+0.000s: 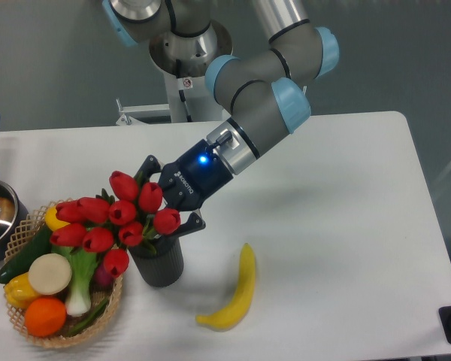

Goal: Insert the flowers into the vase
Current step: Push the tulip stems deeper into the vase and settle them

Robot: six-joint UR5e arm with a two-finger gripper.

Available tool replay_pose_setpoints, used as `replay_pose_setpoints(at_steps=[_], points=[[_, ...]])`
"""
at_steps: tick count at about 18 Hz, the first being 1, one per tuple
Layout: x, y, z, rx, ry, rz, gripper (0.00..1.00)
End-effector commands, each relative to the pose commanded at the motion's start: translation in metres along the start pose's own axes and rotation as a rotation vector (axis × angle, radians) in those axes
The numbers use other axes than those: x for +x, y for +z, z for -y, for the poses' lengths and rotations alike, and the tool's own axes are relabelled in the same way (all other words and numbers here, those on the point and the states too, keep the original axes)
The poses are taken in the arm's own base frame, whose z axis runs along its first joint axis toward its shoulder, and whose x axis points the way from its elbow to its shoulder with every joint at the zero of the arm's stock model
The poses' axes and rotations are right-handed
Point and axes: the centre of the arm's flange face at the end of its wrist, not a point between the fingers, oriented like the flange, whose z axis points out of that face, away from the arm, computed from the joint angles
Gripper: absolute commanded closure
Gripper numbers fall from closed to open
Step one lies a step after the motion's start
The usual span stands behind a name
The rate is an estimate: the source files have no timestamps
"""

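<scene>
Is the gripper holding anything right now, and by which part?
The gripper appears to hold the flowers near the stems, just above the vase; the contact itself is hidden behind the blooms.

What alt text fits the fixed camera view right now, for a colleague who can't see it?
A robot gripper holds red flowers tilted left, stems in the mouth of a dark vase on a white table. A basket of produce sits left of the vase, a banana to its right.

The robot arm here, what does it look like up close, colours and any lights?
The arm is made of grey tube segments with light-blue joint caps. Its gripper is black with white lettering, a glowing blue light and two dark fingers.
</scene>
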Motion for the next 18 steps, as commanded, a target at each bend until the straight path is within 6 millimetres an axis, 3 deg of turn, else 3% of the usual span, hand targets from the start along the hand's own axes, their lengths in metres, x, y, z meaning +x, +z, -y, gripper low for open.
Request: replay_pose_setpoints(at_steps=[8,18], points=[[0.002,-0.002,-0.026,-0.006,-0.007,0.000,0.51],[0.007,0.000,-0.042,-0.011,-0.006,-0.006,0.51]])
